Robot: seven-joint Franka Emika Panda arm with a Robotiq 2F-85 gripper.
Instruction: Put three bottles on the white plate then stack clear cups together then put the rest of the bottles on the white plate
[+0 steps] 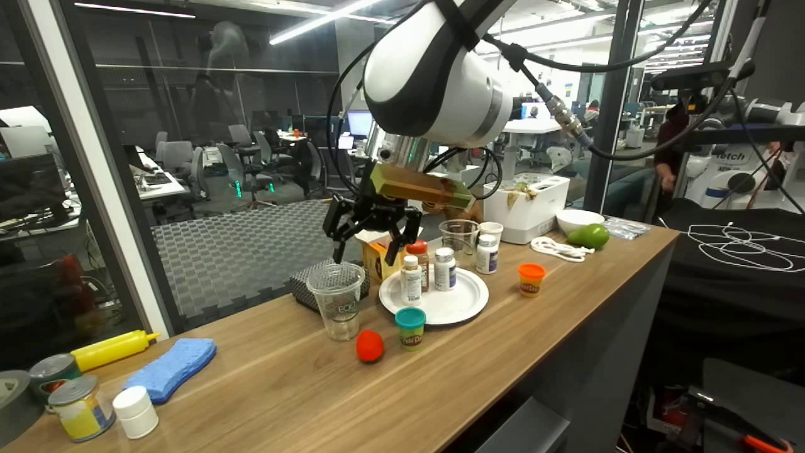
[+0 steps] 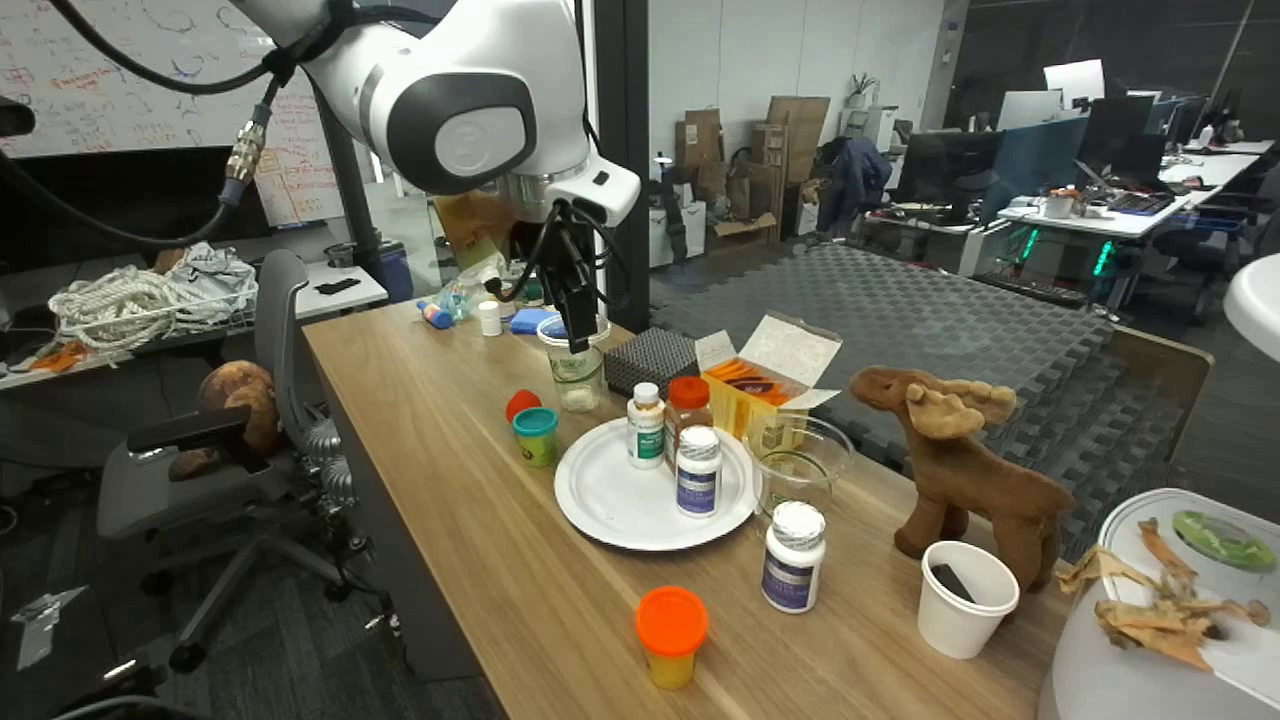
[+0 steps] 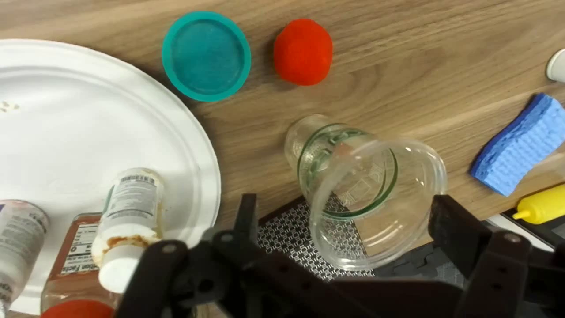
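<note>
Jaws wide apart. In an exterior view the gripper hangs at the rim of an upright clear cup; can't tell if it touches. White plate sits beside that cup, carrying three upright bottles: slim white-capped bottle, red-capped bottle, purple-label bottle.

In an exterior view a fourth bottle, also purple-label, stands on the counter, just off the plate. Other clear cup is upright near it, well apart from the first. Yellow box with raised flaps stands beyond the plate; brown toy moose and white paper cup are over at the right.

Wrist view: first cup's rim shows between the fingers, black mesh box partly behind it. Plate and its bottles at left. Teal-lidded tub and red lump toward the top. Blue sponge and yellow squeeze bottle at right.
</note>
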